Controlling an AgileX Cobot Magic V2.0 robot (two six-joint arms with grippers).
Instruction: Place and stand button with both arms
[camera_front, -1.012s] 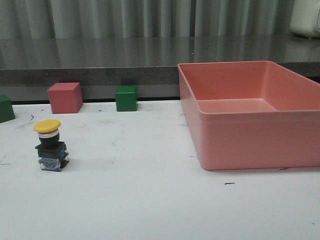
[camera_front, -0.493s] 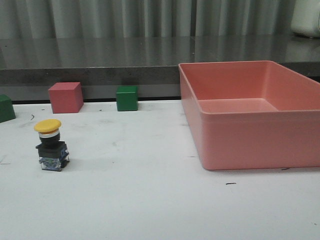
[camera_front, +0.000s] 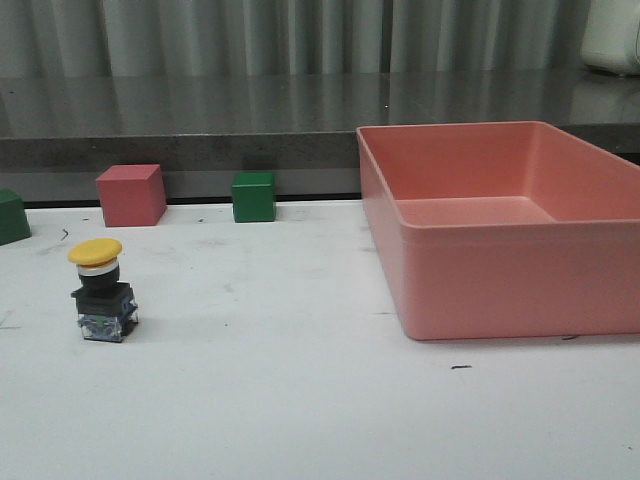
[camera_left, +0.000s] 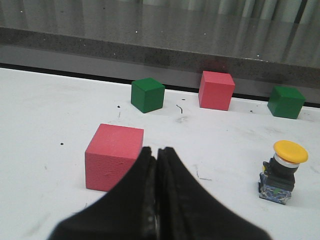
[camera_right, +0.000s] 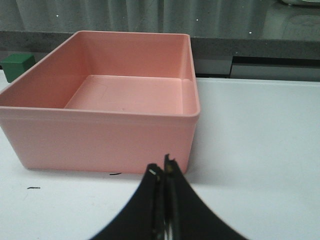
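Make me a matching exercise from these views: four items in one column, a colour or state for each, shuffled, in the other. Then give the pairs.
Items:
1. button
2. bin
3. left gripper
4. cube nearest the left gripper

States:
A. empty, open-topped
B. fingers shut on nothing
C. pink, resting on the table
D. upright, yellow cap on top

Pairs: 1-D, 2-A, 3-B, 4-C

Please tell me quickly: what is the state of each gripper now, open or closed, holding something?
Left gripper: closed, holding nothing.
Right gripper: closed, holding nothing.
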